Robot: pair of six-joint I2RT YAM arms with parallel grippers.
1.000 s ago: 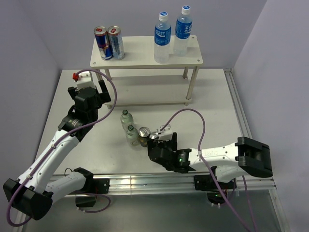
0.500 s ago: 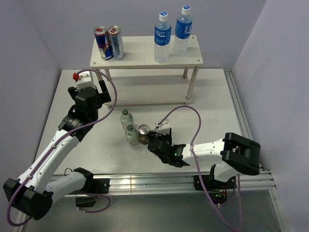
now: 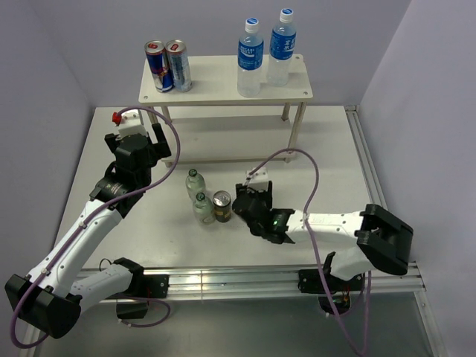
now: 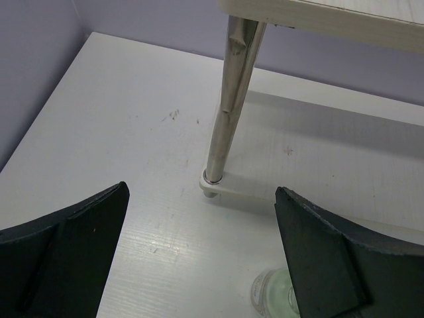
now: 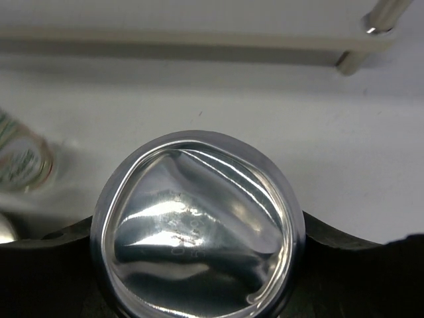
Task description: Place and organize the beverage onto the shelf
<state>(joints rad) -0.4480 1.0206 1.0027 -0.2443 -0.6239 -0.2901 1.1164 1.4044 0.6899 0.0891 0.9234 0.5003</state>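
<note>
The right tool point(image 3: 245, 202) is clamped on a dark can point(image 5: 199, 225), whose silver end fills the wrist view. A second dark can point(image 3: 222, 206) and two green-capped bottles point(image 3: 201, 207) are stood just beside it on the counter point(image 3: 327, 163). Two blue-labelled bottles point(image 3: 251, 56) are set on the shelf point(image 3: 216, 88) top, with slim cans point(image 3: 159, 67) at its left end. The left tool point(image 4: 200, 199) is held open and empty.

Your white table point(image 3: 335, 156) sits boxed by plain lilac walls point(image 3: 59, 59) at left, back and right. A metal rail point(image 3: 223, 281) edges its near side, grey floor point(image 3: 245, 335) below. Light is soft, even.
</note>
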